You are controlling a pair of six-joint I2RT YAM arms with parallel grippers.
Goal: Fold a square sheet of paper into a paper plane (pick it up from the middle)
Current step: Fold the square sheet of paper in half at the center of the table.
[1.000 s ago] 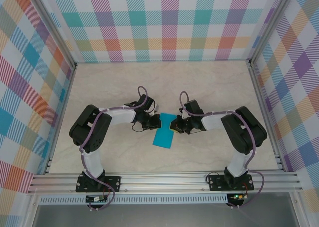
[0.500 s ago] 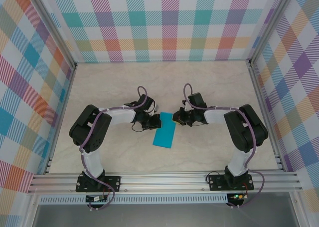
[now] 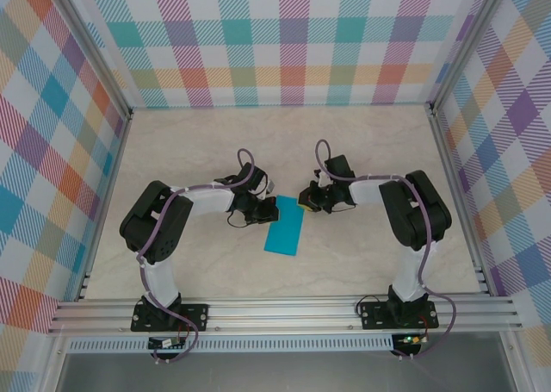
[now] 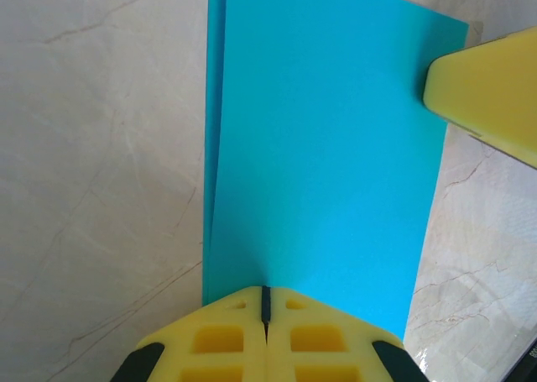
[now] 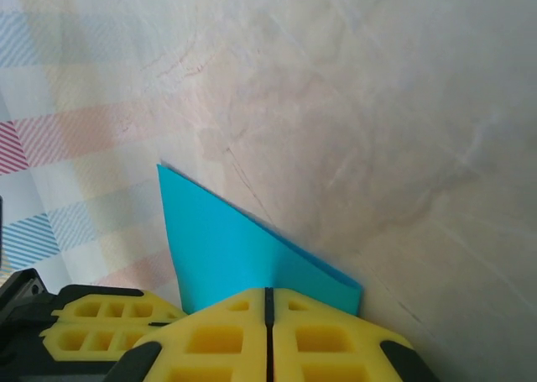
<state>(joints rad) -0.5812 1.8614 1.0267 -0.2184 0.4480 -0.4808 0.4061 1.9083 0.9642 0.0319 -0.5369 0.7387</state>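
The square sheet of paper [image 3: 284, 233] lies folded in half on the marble table, a teal rectangle with two offset layers along one long edge [image 4: 319, 147]. My left gripper [image 3: 268, 211] is shut, and its yellow tips [image 4: 265, 291] rest on the sheet's left edge near the far end. At the sheet's far right corner my right gripper [image 3: 303, 205] is also shut, with its tips [image 5: 268, 291] down on the paper [image 5: 226, 256]. The left wrist view shows a right finger [image 4: 491, 92] at that corner. Nothing is lifted.
Plaid walls [image 3: 284, 39] stand round the table on three sides, and an aluminium rail [image 3: 284, 310] runs along the near edge with both arm bases. The left gripper's yellow fingers [image 5: 92, 327] sit close to the right gripper.
My right gripper has slid from the middle of the sheet's right edge up to its far right corner, the elbow swinging back. The left arm and the paper have stayed put.
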